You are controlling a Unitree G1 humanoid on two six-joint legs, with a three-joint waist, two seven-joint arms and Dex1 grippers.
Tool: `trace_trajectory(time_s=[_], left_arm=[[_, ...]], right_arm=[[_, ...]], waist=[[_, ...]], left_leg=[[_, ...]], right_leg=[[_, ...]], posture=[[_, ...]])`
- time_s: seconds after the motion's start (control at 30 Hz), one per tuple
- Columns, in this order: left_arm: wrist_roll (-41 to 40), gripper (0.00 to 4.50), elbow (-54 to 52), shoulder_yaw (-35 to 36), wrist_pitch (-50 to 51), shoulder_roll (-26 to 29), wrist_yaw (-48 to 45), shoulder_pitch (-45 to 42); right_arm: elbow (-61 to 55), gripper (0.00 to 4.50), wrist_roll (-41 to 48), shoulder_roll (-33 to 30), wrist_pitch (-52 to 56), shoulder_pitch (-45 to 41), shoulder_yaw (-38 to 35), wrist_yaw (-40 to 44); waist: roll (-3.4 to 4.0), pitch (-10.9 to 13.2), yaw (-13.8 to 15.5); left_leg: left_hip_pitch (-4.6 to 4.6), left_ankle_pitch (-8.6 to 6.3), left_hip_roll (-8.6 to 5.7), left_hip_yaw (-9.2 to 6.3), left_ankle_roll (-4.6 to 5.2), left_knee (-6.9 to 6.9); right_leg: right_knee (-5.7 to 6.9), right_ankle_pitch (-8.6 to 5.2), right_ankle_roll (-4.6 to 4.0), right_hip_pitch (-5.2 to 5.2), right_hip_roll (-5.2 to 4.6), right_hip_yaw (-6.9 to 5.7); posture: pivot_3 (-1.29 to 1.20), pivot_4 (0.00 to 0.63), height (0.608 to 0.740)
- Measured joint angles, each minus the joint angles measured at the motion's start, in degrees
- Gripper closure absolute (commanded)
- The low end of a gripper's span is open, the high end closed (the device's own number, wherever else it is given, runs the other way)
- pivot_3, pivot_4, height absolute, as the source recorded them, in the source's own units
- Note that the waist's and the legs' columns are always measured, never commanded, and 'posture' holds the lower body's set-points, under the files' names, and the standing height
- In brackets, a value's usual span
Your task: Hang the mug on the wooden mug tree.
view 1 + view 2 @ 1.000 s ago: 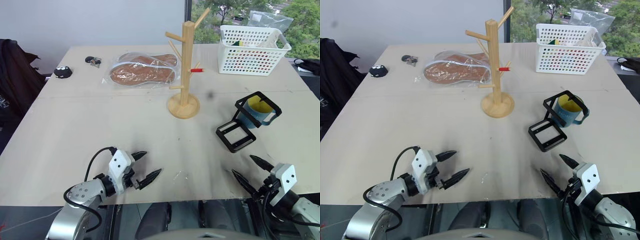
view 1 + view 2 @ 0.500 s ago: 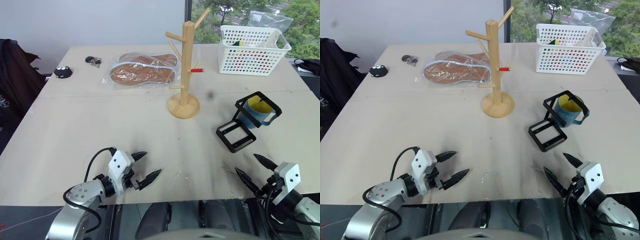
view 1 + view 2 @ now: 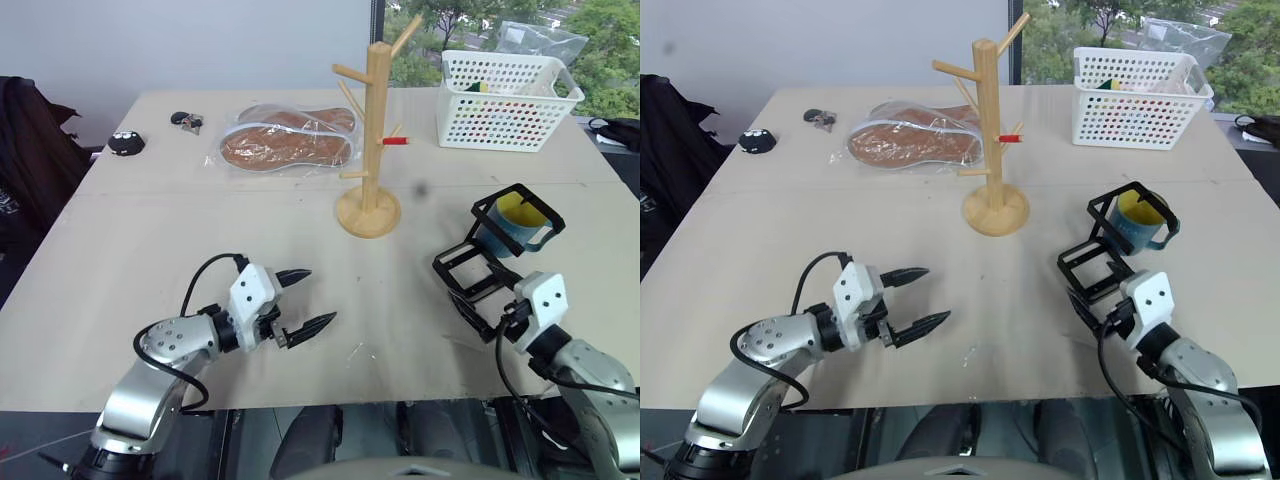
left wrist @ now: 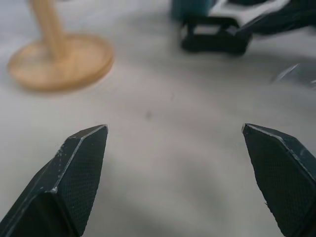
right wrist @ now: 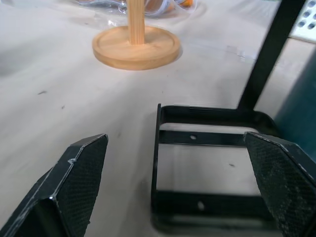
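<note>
My right gripper [image 3: 1088, 308] hangs low over the near right part of the tabletop [image 3: 150, 230], its two black fingers spread wide with nothing between them; from my right wrist they frame the flat lower frame of a black wire stand [image 5: 207, 168]. The fingertips are close to that frame, but I cannot tell if they touch it. My left gripper [image 3: 305, 300] is over the near left of the tabletop, fingers also parted wide and empty, pointing across toward the right.

The black wire stand lies on the right side of the tabletop, and the mug [image 3: 505, 228], teal-blue outside and yellow inside, sits tilted within its raised upper part, its loop handle on the far right side. The wooden mug tree [image 3: 372, 140] stands upright on its round base near the middle of the tabletop, well apart from the mug, with one red-tipped peg pointing right.

The tabletop is a pale beige board with a seam running across it and dark scuffs near my grippers. Toward the far edge lie a clear bag with brown insoles [image 3: 285, 140], a set of keys [image 3: 186, 122] and a small black object [image 3: 126, 143]. A white perforated basket [image 3: 508, 88] sits at the far right corner. Beyond are a pale wall and a window with green trees [image 3: 600, 40]; dark fabric [image 3: 25, 140] hangs at the left.
</note>
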Motion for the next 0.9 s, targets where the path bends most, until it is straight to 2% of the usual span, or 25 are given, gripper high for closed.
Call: trace_trajectory(time_s=[0.1, 0.17, 0.27, 0.4, 0.47, 0.73, 0.9], left_arm=[[-1.13, 0.0, -0.96, -0.44, 1.7, 2.46, -2.19, -1.86], [-2.27, 0.0, -1.35, -0.44, 3.16, 3.55, -3.16, -3.4], [-4.34, 0.0, -3.15, -0.31, 5.34, 4.76, -3.81, -5.87], [-4.68, 0.0, -3.44, -0.3, 6.18, 4.95, -3.62, -6.64], [-4.68, 0.0, -3.44, -0.3, 6.2, 4.95, -3.61, -6.64], [-4.97, 0.0, -3.43, -0.35, 6.34, 4.91, -3.64, -6.8], [-6.83, 0.0, -3.43, -0.98, 7.24, 3.86, -4.06, -9.67]], right_arm=[[0.34, 0.04, -1.63, -0.25, 5.97, -2.85, 2.16, -2.14], [0.64, 0.55, -2.29, -0.68, 11.03, -4.9, 3.2, -3.47], [-0.22, 1.87, -2.13, -0.51, 17.11, -8.0, 3.62, -4.93], [-1.36, 3.95, -0.54, 0.19, 19.73, -8.56, 4.14, -4.42], [-1.68, 4.46, -0.18, 0.22, 19.89, -8.1, 4.4, -4.01], [-2.66, 4.46, -0.28, -0.56, 16.89, -5.27, 4.03, -2.87], [-10.62, 4.46, 1.24, -2.28, 12.82, 8.55, -1.74, -0.68]], waist=[[0.01, 0.01, -0.12], [-0.01, 0.02, -0.13], [-0.02, 0.01, -0.13], [-0.02, 0.02, -0.12], [-0.02, 0.02, -0.11], [-0.12, -0.01, -0.18], [-0.12, -0.01, 0.51]], left_leg=[[-0.1, 0.03, -0.01, 0.02, -0.04, -0.03], [-0.11, -0.03, -0.01, 0.01, 0.05, -0.02], [-0.09, -0.1, -0.01, -0.02, 0.17, -0.02], [-0.1, -0.1, -0.03, -0.02, 0.17, -0.02], [-0.1, -0.1, -0.04, -0.02, 0.17, -0.02], [-0.08, -0.1, -0.03, -0.05, 0.17, -0.01], [-0.14, -0.08, -0.04, -0.15, 0.14, -0.03]], right_leg=[[0.0, 0.0, 0.0, -0.12, 0.01, 0.02], [0.01, 0.01, 0.0, -0.13, 0.01, 0.01], [0.02, 0.01, 0.0, -0.11, 0.02, -0.01], [0.03, 0.01, 0.0, -0.1, 0.02, -0.01], [0.03, 0.01, 0.01, -0.1, 0.01, -0.01], [0.03, 0.01, 0.01, -0.08, 0.03, -0.03], [-0.03, -0.01, 0.01, -0.08, 0.02, -0.12]], posture=[[0.0, 0.15, 0.74], [0.0, 0.15, 0.74], [0.0, 0.15, 0.74], [0.0, 0.15, 0.74], [0.0, 0.15, 0.74], [0.0, 0.15, 0.74], [0.0, 0.15, 0.74]])
